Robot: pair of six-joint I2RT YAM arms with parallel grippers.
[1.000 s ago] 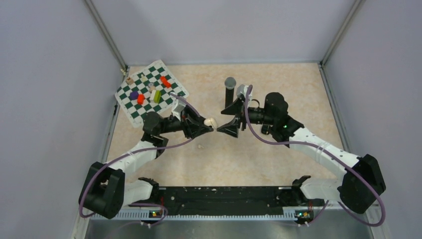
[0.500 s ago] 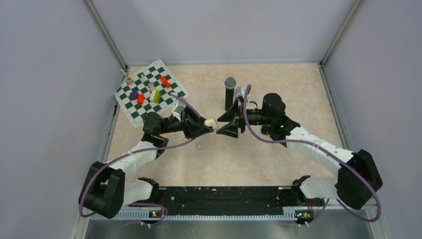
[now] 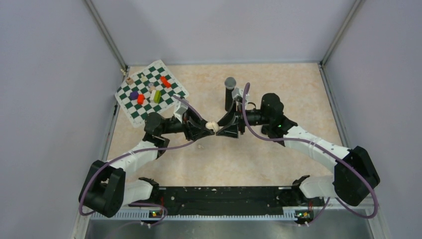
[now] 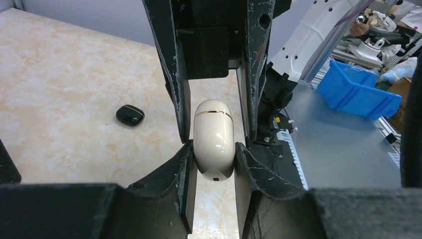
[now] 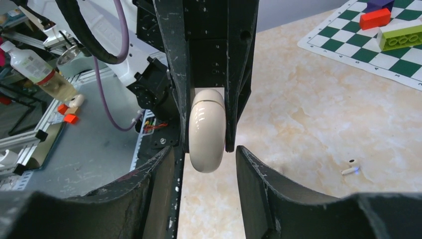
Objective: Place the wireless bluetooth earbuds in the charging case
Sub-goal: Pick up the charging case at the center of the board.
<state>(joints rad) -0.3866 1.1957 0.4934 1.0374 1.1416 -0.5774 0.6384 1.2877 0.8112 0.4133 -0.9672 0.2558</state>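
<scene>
- Left jaws, seen from above, clamp the cream charging case mid-frame, and the right jaws meet it, we judge to hold it so the left jaws can let go and regrip.
- Left wrist: the grip sits low, leaving the seam end free.
- Right wrist: right jaws gape around the case, while a white earbud waits on the counter, lower right.

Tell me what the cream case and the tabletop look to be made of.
The cream case: likely hard glossy plastic; it shows sharp highlights and a thin gold seam line. The tabletop: beige marbled pattern with flat, low sheen, perhaps stone-look laminate or print.
</scene>
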